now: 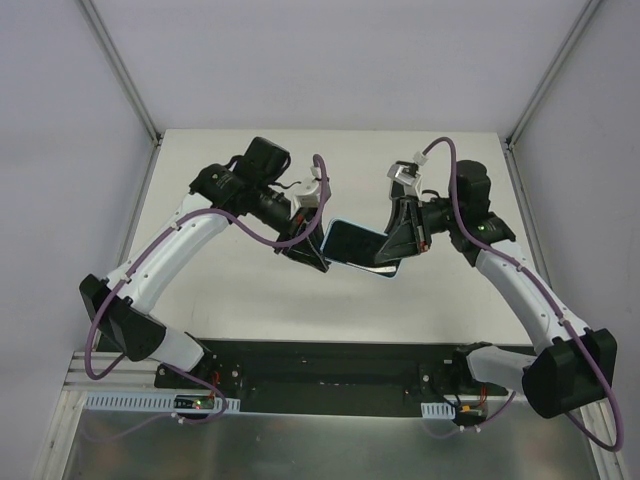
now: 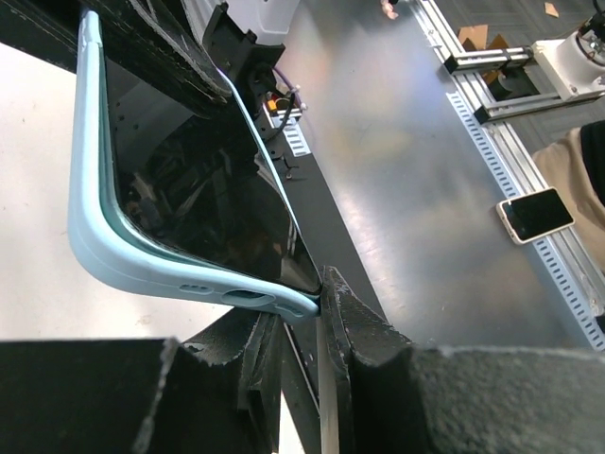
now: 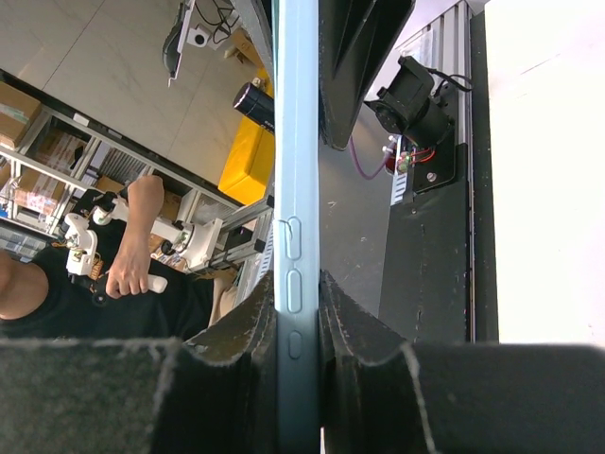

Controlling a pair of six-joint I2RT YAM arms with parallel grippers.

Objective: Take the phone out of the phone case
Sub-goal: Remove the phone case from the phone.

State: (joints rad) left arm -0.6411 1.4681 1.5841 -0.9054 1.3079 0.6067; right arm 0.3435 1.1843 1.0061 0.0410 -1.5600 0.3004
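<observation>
Left side of the top view: the left gripper (image 1: 308, 250) is pinched tight on one end of the phone (image 1: 355, 242), which hangs mid-frame above the white table (image 1: 260, 300). Its wrist cam shows the phone case (image 2: 87, 208), a pale blue and rubbery-looking thing. The phone is seated in it, glossy black screen showing, and the fingers (image 2: 369, 331) bite the lower corner. Over on the right, the right gripper (image 1: 398, 240) is clamped on the other end. Its cam sees the case edge-on, a thin blue strip with three side buttons (image 3: 293, 288).
</observation>
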